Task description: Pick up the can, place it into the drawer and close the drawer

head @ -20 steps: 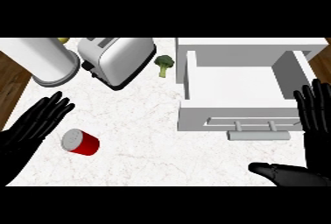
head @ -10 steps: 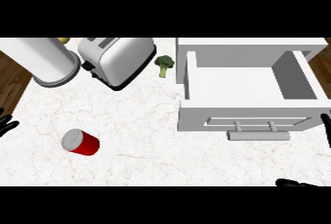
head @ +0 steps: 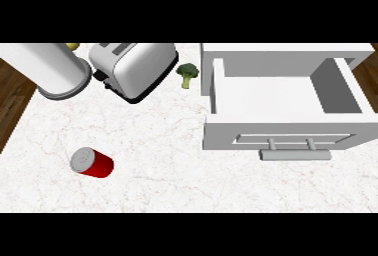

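Resting on the white marble counter (head: 184, 185), lower left: red can (head: 92, 162), well apart from the open white drawer (head: 221, 136) at right. Rear: toaster (head: 133, 70), broccoli (head: 187, 74), white cylinder (head: 55, 70). Left hand and right hand out of view, so finger state cannot be told.

No part of the robot's body shows in the head view. The left hand and right hand are both outside the frame, so colours, shapes and markings cannot be told.
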